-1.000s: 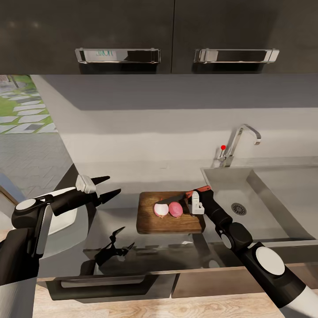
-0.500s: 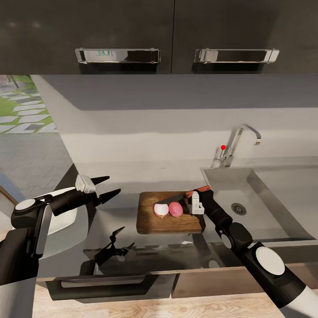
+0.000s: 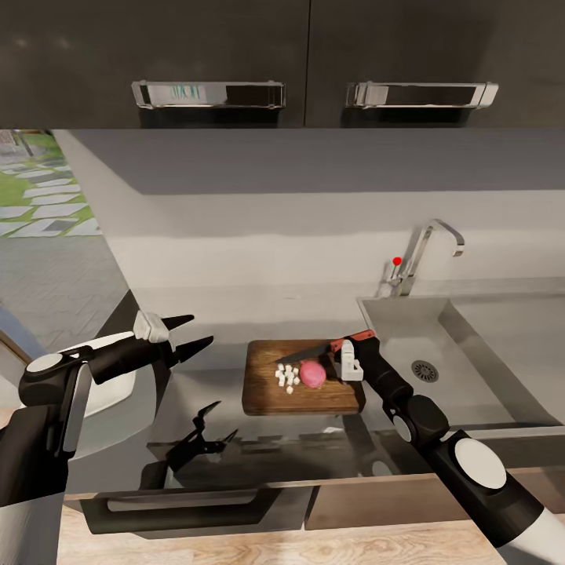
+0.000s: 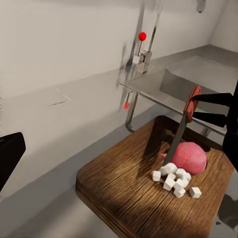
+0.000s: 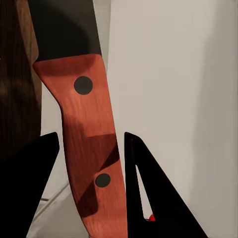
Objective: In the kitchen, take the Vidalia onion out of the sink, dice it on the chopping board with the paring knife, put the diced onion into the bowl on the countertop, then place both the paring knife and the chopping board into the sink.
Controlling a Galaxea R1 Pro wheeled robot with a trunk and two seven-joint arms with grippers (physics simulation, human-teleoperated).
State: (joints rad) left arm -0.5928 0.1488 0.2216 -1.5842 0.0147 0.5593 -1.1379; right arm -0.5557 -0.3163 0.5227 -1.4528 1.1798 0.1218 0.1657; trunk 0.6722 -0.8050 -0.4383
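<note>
Head view, near to far. At 7 o'clock, the left gripper (image 3: 193, 332) hangs above the glossy grey bench (image 3: 204, 392), its two dark fingers spread wide apart and holding nothing. Part of the white bowl (image 3: 110, 388) shows beneath the left arm at 8 o'clock, resting on the bench.

At centre, the chopping board (image 3: 302, 392) lies flat on the bench, its right end just beside the rim of the sink (image 3: 502, 353). On the board sit a cluster of small white onion cubes (image 3: 287, 377) and, touching them at their 3 o'clock side, an uncut pink onion half (image 3: 313, 373).

The right gripper (image 3: 355, 339) reaches in from 4 o'clock and is closed on the red handle of the paring knife (image 3: 314, 351); the dark blade points toward 9 o'clock and lies across the far side of the onion half. The right wrist view shows the fingers (image 5: 148, 198) on either side of the handle (image 5: 89, 148).

The left wrist view shows the blade (image 4: 177, 135) tilted down onto the onion half (image 4: 189, 156), with the cubes (image 4: 176, 179) piled just in front of it on the board (image 4: 129, 193).

At 3 o'clock, the steel basin has a round dark drain (image 3: 424, 369). Behind it at 2 o'clock stands the chrome tap (image 3: 424, 255) with its red-tipped lever (image 3: 397, 262). Dark wall cabinets (image 3: 298, 55) span 12 o'clock.
</note>
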